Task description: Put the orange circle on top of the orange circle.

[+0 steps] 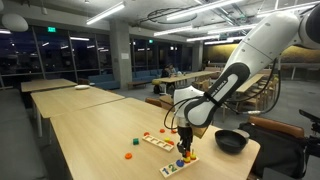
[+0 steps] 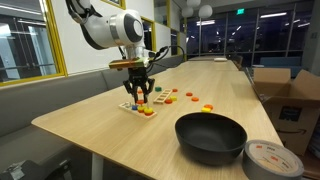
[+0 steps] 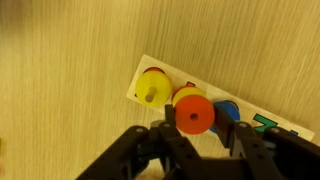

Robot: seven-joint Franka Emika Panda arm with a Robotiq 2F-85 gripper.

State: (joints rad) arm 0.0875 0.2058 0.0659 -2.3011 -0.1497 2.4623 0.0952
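My gripper is shut on an orange disc with a centre hole and holds it just above a wooden peg board. On the board below stand a yellow disc on a peg, a stack with yellow and orange discs right under the held disc, and a blue disc. In both exterior views the gripper hangs over the board near the table's edge.
A black bowl sits on the table near the board. Loose coloured pieces and a second flat puzzle board lie beside it. A roll of tape and a cardboard box are nearby.
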